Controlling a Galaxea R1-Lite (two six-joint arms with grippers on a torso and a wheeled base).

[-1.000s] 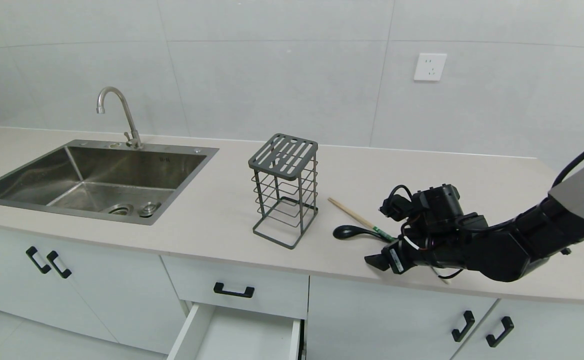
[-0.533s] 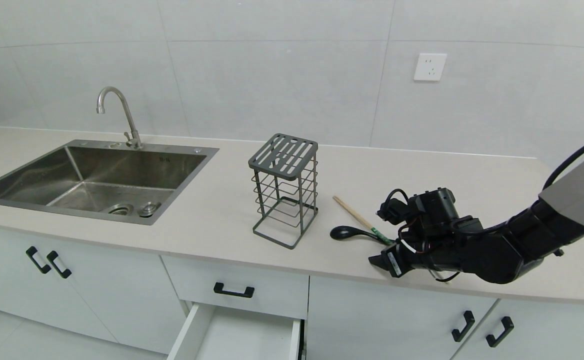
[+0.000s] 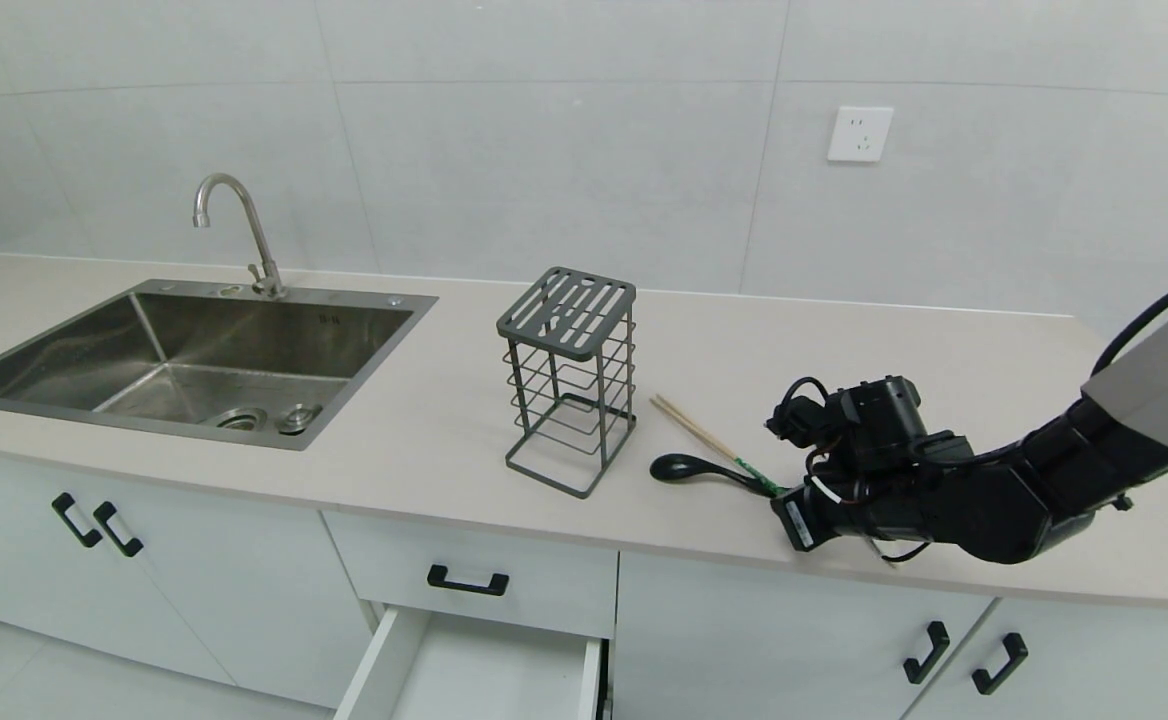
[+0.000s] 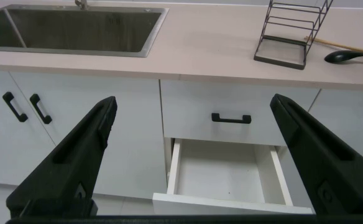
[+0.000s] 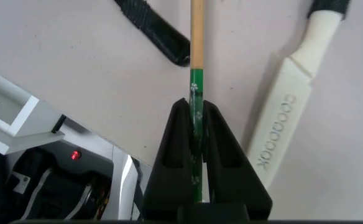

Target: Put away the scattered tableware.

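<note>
From where I stand, the right claw (image 5: pixel 197 109) is clenched on the green end of the chopstick (image 3: pixel 696 430). The chopstick runs low along the counter (image 3: pixel 424 420), with its pale tip pointing toward the foot of the wire rack (image 3: pixel 572 378). I cannot tell whether it rests on the surface or has just cleared it. The hold sits at the very end of a long thin stick, so I think the lift should be slow and level to keep the far tip from drooping or swinging. The black spoon (image 3: pixel 672 466) lies just beside it, with its handle end close to the claw, so rising straight up before travelling should avoid dragging it along. The slotted top of the rack looks like the likely home. For that the stick would need tipping upright and its tip lined up over one slot before the grip loosens, though the open drawer (image 4: pixel 228 177) under the counter is another candidate. The left claw (image 4: pixel 194 102) is released, fingers spread wide, and hangs in front of the cabinets above that drawer. By my count there is one rack, one black spoon, one cream-handled utensil (image 5: pixel 287 118) beside the right claw, and one open drawer. As for chopsticks, one is plainly pinched. From the head view there may be a second lying tight against it, but I cannot say.
</note>
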